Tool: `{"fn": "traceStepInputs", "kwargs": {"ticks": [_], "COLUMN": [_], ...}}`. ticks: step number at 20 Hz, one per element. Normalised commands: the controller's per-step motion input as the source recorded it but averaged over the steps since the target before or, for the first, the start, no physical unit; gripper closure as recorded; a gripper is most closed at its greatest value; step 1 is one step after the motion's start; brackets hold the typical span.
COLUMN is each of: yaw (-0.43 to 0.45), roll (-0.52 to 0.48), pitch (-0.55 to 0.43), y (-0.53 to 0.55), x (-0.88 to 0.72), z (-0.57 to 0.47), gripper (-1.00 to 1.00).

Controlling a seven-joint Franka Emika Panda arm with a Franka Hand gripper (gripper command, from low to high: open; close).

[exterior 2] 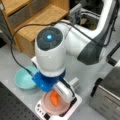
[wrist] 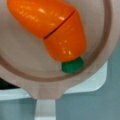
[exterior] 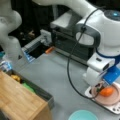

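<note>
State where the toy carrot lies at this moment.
The toy carrot lies in the pink pan on the white scale, at a front view's bottom right, directly under the tool, with a teal bowl nearby.

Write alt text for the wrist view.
An orange toy carrot with a green stem end lies in a pink pan, a seam across its middle. The pan sits on a white base; the gripper is out of frame.
</note>
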Motion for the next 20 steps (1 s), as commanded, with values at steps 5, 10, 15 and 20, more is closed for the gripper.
{"fn": "traceStepInputs", "kwargs": {"ticks": [5,10,15,20], "yaw": [0.106,0.115,0.197,0.168], "roll": [0.001,0.019,0.067,0.155], "pitch": [-0.120,-0.176,-0.214,-0.232], "y": [-0.14,-0.24,-0.18,-0.13], "x": [-0.70,-0.71,-0.51,-0.39], "z": [0.09,-0.06,-0.12,-0.09], "gripper": [-1.00,-1.00,-1.00,-1.00]}}
